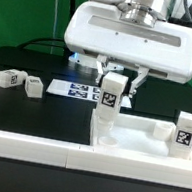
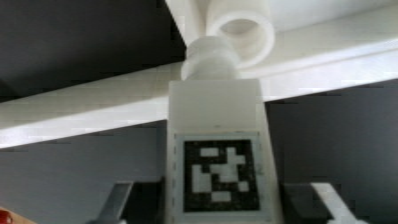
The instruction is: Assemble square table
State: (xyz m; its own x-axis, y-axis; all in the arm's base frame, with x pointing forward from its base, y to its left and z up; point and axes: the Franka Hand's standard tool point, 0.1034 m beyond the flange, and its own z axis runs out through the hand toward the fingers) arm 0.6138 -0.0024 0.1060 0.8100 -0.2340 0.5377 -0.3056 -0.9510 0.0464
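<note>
One white leg [image 1: 111,92] is pinched by the jaws, one on each side of it, and is held upright. Its lower end is just over a corner of the square top [image 1: 142,144], which lies on the black tabletop [image 1: 40,115] toward the exterior view's right. In the wrist view its thin tip is seen at a round hole [image 2: 233,40] in that corner. A second leg [image 1: 185,131] is already stood up at another corner. A third leg [image 1: 8,77] and a fourth leg [image 1: 32,87] are left lying toward the exterior view's left. So a leg is being fitted, it is judged. Next, the tip must be lined up with the hole and lowered into it, and the leg turned until tight.
</note>
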